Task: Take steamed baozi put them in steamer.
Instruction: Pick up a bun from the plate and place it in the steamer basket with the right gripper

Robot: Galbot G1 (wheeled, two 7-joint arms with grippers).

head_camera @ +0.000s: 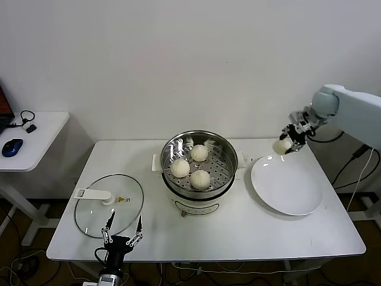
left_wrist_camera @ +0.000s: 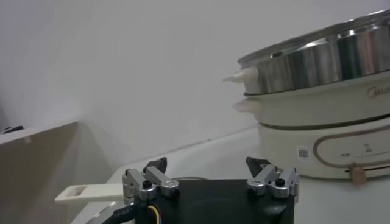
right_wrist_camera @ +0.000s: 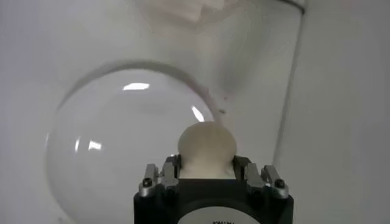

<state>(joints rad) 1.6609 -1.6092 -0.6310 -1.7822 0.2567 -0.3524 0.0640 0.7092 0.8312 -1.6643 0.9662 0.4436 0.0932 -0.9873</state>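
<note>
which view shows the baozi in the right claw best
The right wrist view: the held baozi sits centred between the right claw pads, above the white plate. The head view shows it small and far off. The left wrist view misses it.

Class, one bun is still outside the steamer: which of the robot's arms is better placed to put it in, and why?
Right. The right gripper already holds the last baozi above the white plate, beside the steamer. The left gripper hangs open and empty by the glass lid.
</note>
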